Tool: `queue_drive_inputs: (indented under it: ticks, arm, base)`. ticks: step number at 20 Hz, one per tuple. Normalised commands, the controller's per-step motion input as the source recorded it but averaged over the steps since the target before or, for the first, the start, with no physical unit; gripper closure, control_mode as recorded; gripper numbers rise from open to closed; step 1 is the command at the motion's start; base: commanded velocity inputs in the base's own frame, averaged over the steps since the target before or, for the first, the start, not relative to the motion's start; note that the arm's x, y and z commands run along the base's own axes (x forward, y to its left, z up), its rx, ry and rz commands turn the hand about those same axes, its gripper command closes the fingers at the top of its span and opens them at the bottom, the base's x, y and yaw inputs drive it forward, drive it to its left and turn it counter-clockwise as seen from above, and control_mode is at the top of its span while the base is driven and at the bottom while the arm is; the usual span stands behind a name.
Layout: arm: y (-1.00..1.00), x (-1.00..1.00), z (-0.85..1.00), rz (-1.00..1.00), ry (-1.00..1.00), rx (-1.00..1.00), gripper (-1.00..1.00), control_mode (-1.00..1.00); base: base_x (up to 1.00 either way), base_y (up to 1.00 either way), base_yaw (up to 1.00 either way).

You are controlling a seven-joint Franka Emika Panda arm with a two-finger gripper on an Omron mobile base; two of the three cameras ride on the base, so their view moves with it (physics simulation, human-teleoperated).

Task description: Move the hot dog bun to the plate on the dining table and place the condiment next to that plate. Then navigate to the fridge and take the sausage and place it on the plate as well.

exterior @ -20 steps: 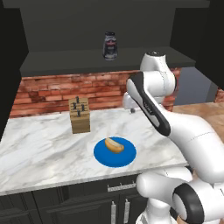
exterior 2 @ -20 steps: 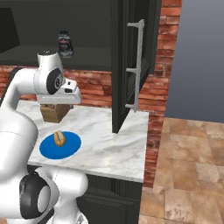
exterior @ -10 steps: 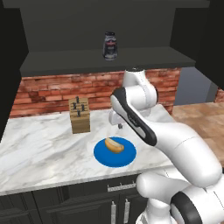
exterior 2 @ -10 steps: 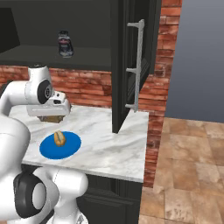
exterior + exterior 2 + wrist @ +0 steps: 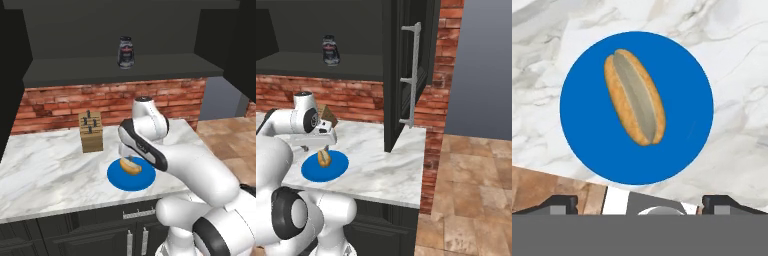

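Observation:
The hot dog bun (image 5: 634,96), golden-tan with a pale split top, lies on a flat blue plate (image 5: 682,100) on the marble counter by the brick wall. My gripper (image 5: 641,202) hangs just above it, pointing straight down, open, with nothing between the widely spaced fingertips. From the base I see the gripper (image 5: 127,152) over the bun (image 5: 131,166), and the gripper (image 5: 316,148) over the bun (image 5: 324,158). The condiment (image 5: 126,51), a dark grey bottle, stands on the dark shelf above the counter (image 5: 330,50). The task's plate, dining table, fridge and sausage are out of view.
A wooden knife block (image 5: 91,131) stands behind the blue plate (image 5: 117,180) near the brick wall. A tall dark cabinet door with a steel handle (image 5: 415,75) stands open at the counter's right end. Bare marble (image 5: 45,170) lies left of the plate.
The arm has swung down and left from an upright pose, bringing the hand low over the bun on the blue plate. The bun and bottle have not moved.

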Motion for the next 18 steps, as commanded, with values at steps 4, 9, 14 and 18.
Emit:
queue_drive_inputs:
  ticks: [4,9,14,18]
  arm:
    - [0.02,0.43,-0.49,0.00,0.00,0.00,-1.00,-1.00]
    - [0.09,0.35,-0.46,0.00,0.00,0.00,-1.00,-1.00]
    - [0.12,0.31,-0.44,0.00,0.00,0.00,-1.00,-1.00]
    - [0.02,0.17,-0.39,0.00,0.00,0.00,-1.00,-1.00]
  base:
    - [0.00,0.00,0.00]
    - [0.00,0.00,0.00]
    - [0.00,0.00,0.00]
    - [0.00,0.00,0.00]
